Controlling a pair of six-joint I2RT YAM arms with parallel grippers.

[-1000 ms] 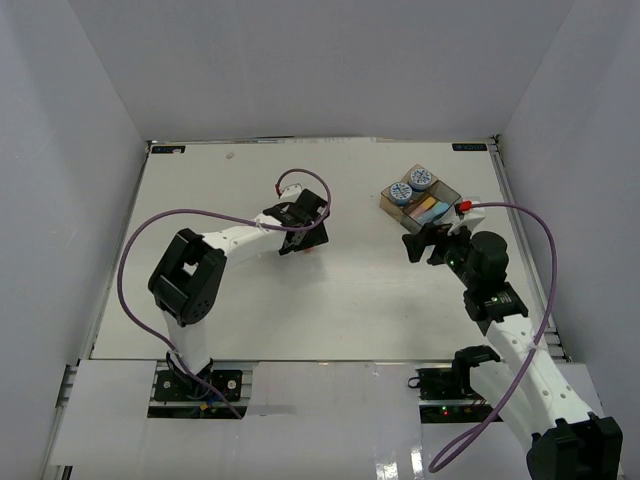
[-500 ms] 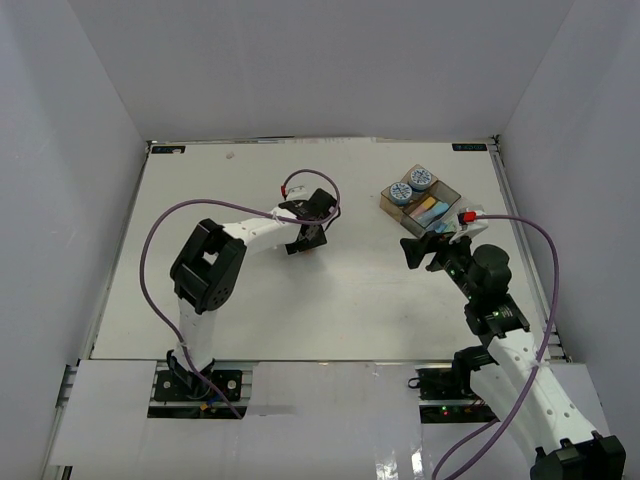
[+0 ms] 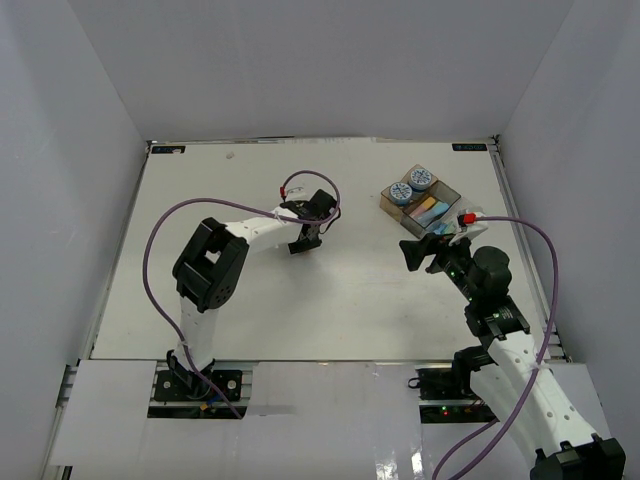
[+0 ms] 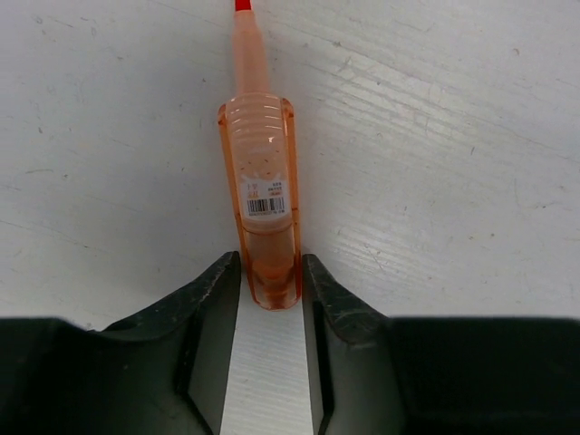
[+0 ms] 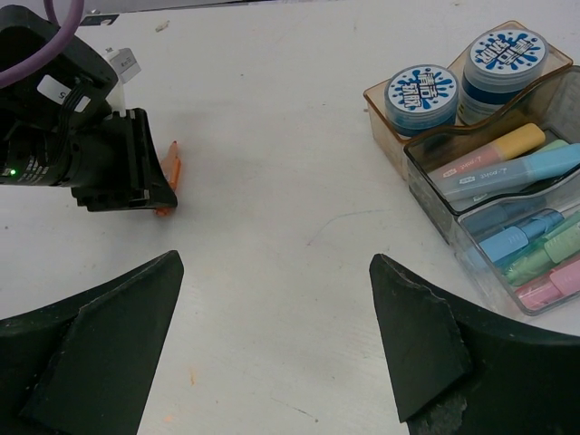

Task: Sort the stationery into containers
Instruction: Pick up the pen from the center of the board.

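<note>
An orange highlighter pen (image 4: 263, 199) lies on the white table, its red tip pointing away. My left gripper (image 4: 270, 272) is down over it, fingers pressed on both sides of its near end; from above, the gripper (image 3: 305, 243) covers the pen. The containers (image 3: 445, 190) stand at the back right. Two blue-and-white tubs (image 5: 420, 91) (image 5: 504, 50) sit in the amber tray (image 5: 385, 136). Pastel pens (image 5: 507, 163) fill the grey and clear trays. My right gripper (image 5: 276, 256) hovers open and holds nothing, just in front of the containers.
White walls enclose the table on three sides. The left arm's purple cable (image 3: 160, 235) loops over the left half. Bare tabletop (image 3: 370, 280) lies between the two grippers. Faint orange marks (image 5: 192, 374) spot the surface.
The left gripper's jaws have narrowed from wide open onto the orange pen, and its arm lowered towards it. The right arm shifted slightly, then held still with jaws unchanged.
</note>
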